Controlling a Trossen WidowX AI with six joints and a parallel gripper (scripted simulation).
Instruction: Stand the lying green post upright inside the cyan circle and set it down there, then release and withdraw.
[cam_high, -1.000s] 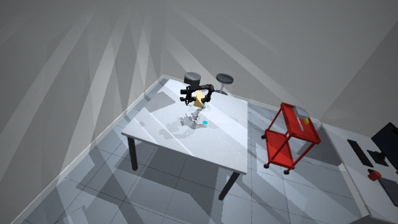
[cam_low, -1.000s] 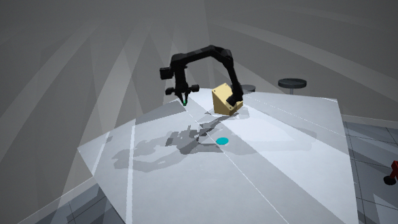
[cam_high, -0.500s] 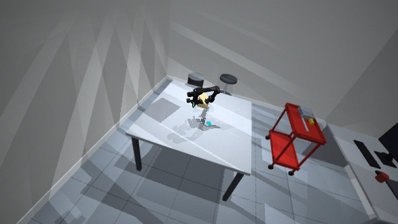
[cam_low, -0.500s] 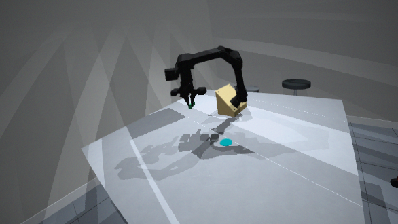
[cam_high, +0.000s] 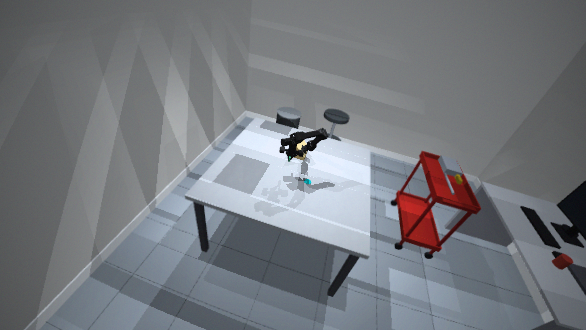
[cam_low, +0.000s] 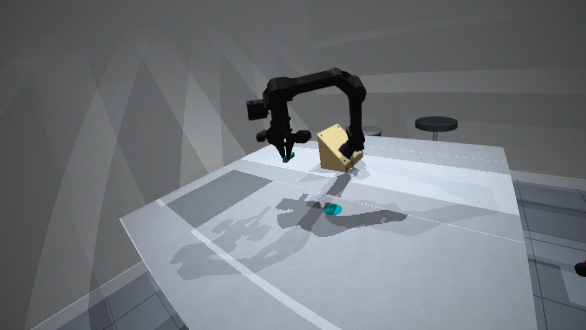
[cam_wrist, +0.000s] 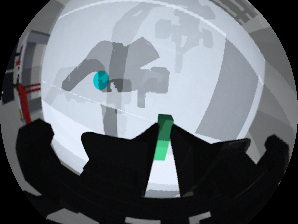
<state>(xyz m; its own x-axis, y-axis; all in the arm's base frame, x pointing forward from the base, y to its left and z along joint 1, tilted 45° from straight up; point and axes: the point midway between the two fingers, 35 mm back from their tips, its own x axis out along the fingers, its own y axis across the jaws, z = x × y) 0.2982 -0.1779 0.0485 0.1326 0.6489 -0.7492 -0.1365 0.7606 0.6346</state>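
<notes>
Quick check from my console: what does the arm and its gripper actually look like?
The arm is matte black all over, built of blocky links, rising from a tan wedge-shaped base. The gripper has two slim, tapered black fingers. No cables or markings are visible.
</notes>
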